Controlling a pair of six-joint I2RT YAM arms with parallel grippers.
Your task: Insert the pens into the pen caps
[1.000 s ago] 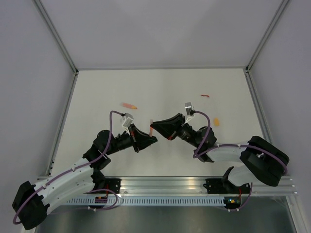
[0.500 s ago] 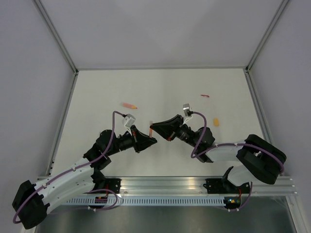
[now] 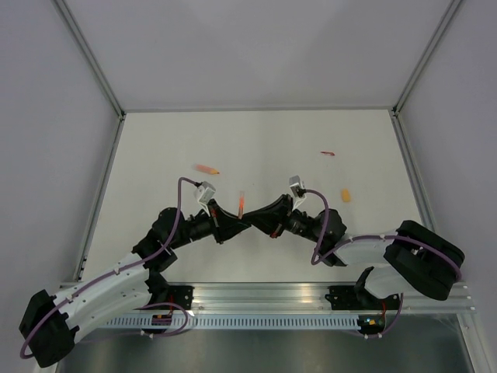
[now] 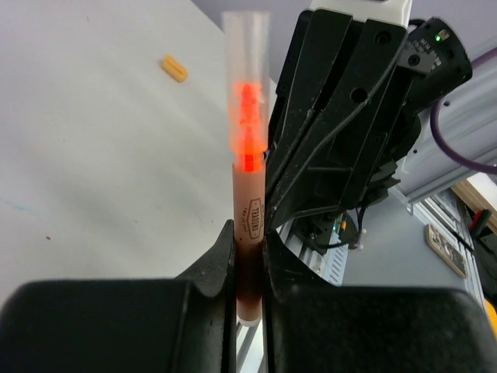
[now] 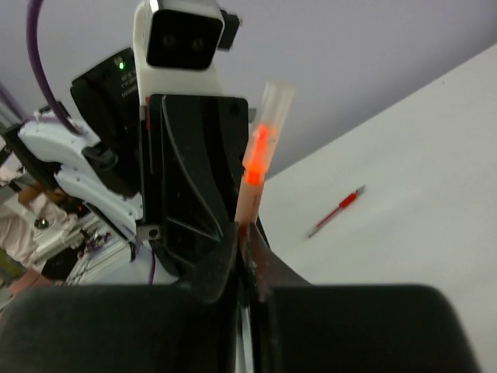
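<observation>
Orange-tipped pen (image 4: 247,210), upright, in left gripper
Left gripper (image 4: 248,237) clamped on its lower barrel; right gripper (image 5: 243,233) closed beside same pen; above table (image 3: 155,155) centre; 1 orange cap (image 3: 345,195) lies well right.

Left gripper jaws pinch capped pen (image 5: 255,180); red pen (image 5: 335,211) lies on table (image 5: 423,155).

One pen (image 3: 207,168) is laid left of the tabletop's (image 3: 155,140) middle; another pen (image 3: 328,153) and a cap (image 3: 345,196) toward its right edge.
</observation>
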